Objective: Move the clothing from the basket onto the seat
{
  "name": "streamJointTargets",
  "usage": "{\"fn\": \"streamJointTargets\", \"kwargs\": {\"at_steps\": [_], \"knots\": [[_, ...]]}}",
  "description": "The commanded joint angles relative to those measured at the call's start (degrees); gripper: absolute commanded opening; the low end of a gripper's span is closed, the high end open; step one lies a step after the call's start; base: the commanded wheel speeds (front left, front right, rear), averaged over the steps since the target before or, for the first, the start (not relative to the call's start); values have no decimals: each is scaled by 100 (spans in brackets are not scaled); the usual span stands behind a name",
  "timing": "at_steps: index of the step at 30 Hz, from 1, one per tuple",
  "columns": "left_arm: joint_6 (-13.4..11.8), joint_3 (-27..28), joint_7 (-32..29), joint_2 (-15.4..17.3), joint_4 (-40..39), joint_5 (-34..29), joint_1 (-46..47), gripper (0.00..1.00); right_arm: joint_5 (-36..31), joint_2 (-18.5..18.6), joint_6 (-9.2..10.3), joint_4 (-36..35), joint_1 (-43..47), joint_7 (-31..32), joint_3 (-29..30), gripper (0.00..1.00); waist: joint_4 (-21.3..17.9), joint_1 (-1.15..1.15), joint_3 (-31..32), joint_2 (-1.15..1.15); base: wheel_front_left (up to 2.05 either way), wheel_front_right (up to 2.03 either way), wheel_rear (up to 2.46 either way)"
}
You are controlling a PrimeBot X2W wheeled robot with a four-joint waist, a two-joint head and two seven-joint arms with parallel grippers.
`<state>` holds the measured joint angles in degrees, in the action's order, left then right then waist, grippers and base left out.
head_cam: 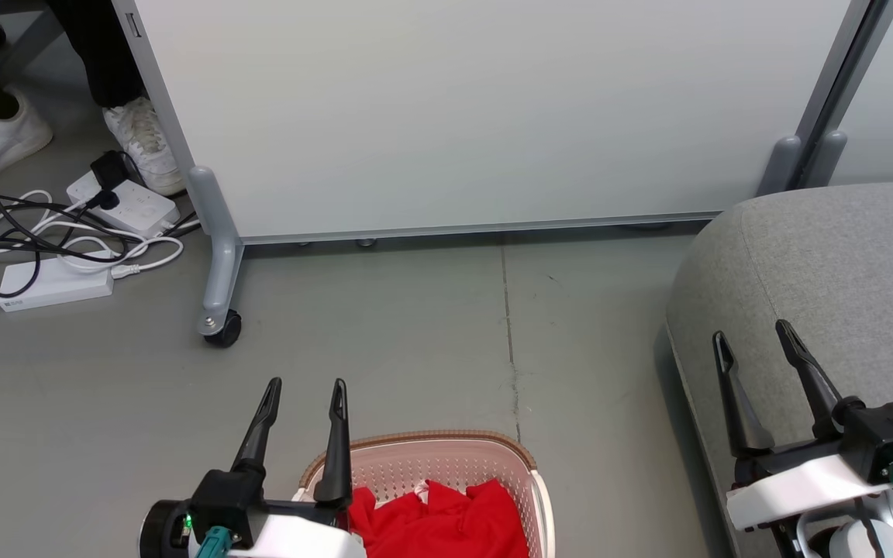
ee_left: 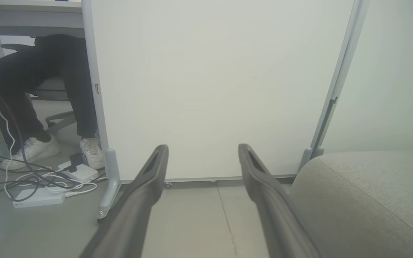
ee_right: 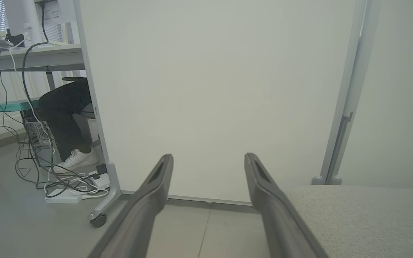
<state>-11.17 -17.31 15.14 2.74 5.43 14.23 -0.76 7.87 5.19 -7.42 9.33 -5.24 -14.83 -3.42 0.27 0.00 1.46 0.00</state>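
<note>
Bright red clothing (head_cam: 439, 521) lies bunched in the pale pink basket (head_cam: 528, 469) with a brown rim, at the bottom middle of the head view. My left gripper (head_cam: 305, 384) stands open just left of the basket's far rim, fingers pointing away, nothing between them. The grey seat (head_cam: 842, 263) fills the right side; my right gripper (head_cam: 756, 332) hovers open over its near left part, empty. In the left wrist view my left gripper (ee_left: 203, 148) points at the white panel with the seat (ee_left: 364, 200) at the right. The right gripper (ee_right: 209, 157) and seat (ee_right: 364, 215) appear likewise in the right wrist view.
A white wheeled partition panel (head_cam: 477, 116) stands behind, its caster (head_cam: 223, 328) on the grey floor. Power strips and tangled cables (head_cam: 67, 232) lie at the left. A person's legs and white shoes (head_cam: 140, 143) are beyond the panel's left edge.
</note>
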Motion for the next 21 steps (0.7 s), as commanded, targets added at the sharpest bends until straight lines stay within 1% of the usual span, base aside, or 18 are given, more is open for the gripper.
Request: {"fn": "streamJointTargets", "kwargs": {"at_steps": [1,5,8,11,12,13,19,20,21], "knots": [[27,3,9,27,46,63,-48,100,33,-2,-13,26,-5,-33,26,100,0,0,-4,0,0,0,0],[107,-116,8,26,456,120,-59,100,55,45,-13,135,40,-32,14,100,-12,0,-49,0,0,0,0],[150,-245,8,26,873,34,9,100,72,105,-13,188,61,-32,14,100,-58,0,-147,0,0,0,0],[161,-385,8,26,1246,-16,139,100,101,153,-13,215,67,-32,38,100,-128,0,-317,0,0,0,0],[148,-427,8,26,1336,-48,212,100,116,169,-13,204,51,-32,40,100,-162,0,-446,0,0,0,0],[148,-427,8,26,1336,-48,212,100,116,169,-13,204,51,-32,40,100,-162,0,-446,0,0,0,0],[96,-702,8,30,2071,-240,815,100,233,262,-13,118,-228,-31,43,100,-361,0,-1373,0,0,0,0],[96,-799,8,28,2401,-350,1126,100,276,269,-13,77,-322,-31,51,100,-445,0,-1702,0,0,0,0],[96,-851,8,28,2598,-402,1256,100,296,282,-13,57,-370,-32,39,100,-495,0,-1888,0,0,0,0]]}}
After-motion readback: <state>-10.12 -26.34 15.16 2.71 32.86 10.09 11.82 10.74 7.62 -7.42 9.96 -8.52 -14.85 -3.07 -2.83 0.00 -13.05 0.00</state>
